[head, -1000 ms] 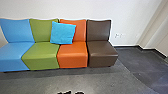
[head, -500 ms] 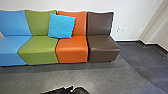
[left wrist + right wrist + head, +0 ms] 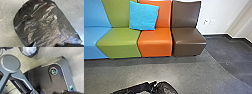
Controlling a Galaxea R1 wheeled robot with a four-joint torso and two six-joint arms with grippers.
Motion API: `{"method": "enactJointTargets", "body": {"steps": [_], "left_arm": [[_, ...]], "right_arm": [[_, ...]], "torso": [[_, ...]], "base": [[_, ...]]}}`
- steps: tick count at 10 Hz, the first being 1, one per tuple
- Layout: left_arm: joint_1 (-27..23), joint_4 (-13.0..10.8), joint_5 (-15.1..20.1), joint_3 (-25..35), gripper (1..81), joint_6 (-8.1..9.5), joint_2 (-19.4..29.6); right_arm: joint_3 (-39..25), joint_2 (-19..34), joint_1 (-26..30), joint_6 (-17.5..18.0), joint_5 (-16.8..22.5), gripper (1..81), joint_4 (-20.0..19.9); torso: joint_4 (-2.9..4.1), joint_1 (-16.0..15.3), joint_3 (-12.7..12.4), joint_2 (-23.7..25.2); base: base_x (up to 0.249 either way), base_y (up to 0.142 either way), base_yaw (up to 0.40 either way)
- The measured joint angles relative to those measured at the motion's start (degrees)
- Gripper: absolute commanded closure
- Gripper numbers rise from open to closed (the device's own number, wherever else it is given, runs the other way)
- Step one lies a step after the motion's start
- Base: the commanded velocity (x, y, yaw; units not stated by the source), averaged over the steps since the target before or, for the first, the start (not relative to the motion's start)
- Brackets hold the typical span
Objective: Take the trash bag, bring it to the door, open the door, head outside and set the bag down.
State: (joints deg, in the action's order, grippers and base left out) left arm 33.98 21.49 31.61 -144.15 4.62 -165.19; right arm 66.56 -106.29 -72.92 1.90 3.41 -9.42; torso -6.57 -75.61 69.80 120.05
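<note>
Left to right: blue (image 3: 95,42), green (image 3: 120,41), orange (image 3: 155,45) and brown (image 3: 187,42) seats; floor (image 3: 196,72) extends along their front edges and past the brown end to the wall (image 3: 220,15). Trash bag (image 3: 41,25): left wrist view, against grey floor. Left gripper (image 3: 50,44), right gripper (image 3: 48,91): whether open or closed cannot be told.

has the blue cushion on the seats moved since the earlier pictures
No. The blue cushion leans across the same join between the green seat and the orange seat; the head view itself has shifted.
</note>
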Motion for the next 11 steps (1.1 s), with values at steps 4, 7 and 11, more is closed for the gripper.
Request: {"method": "enactJointTargets", "body": {"steps": [4, 7, 11], "left_arm": [[-2.3, 0.0, 1.4, -1.4, 1.0, 0.23, -0.6], [-4.0, 0.0, 2.6, -3.0, 1.0, 1.27, -2.1], [-5.3, -0.3, 4.7, -3.8, 1.0, 1.28, -3.9]], "right_arm": [[0.0, 0.0, -0.1, 0.0, 0.1, 1.0, 0.0], [0.0, 0.0, -0.3, 0.0, 0.1, 1.0, 0.0], [0.0, 0.0, -0.4, 0.0, 0.2, 1.0, 0.0]], "torso": [[0.00, -5.1, 0.6, 8.2], [0.00, -9.0, 0.6, 14.6], [0.00, -13.6, 5.1, 22.0]], "base": [[0.000, 0.000, 0.000], [0.000, 0.000, 0.000], [0.000, 0.000, 0.000]]}}
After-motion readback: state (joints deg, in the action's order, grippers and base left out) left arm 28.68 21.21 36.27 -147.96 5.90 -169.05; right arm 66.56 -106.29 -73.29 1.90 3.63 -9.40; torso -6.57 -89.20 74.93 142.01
